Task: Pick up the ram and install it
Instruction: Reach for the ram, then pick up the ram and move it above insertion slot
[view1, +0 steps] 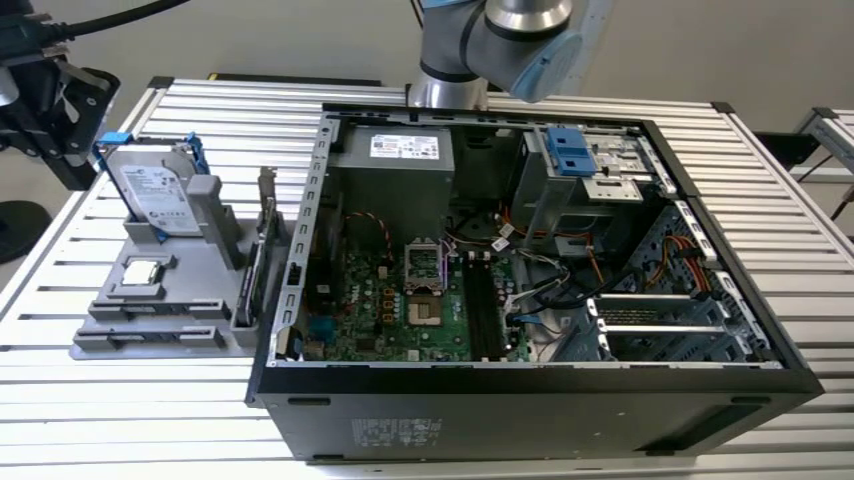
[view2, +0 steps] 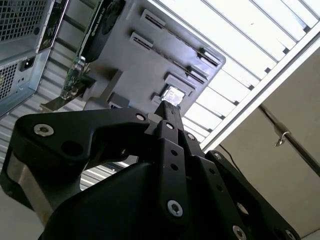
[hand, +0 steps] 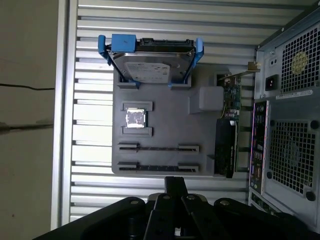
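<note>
Though the gripper (hand: 176, 181) is closed on nothing, it hangs over the tray (hand: 170, 127) edge. Its nearest slot holds a dark strip, seemingly the ram (hand: 159, 166).

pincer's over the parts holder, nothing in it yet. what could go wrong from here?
1. The pincer hangs near the narrow slots of the grey holder; the upright card stands close by and could get clipped.
2. Loose cables lie beside the motherboard's memory slots; they may snag.

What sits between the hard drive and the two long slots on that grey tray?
A small square chip, seated in its own recess of the tray, as the first wrist view shows.
</note>
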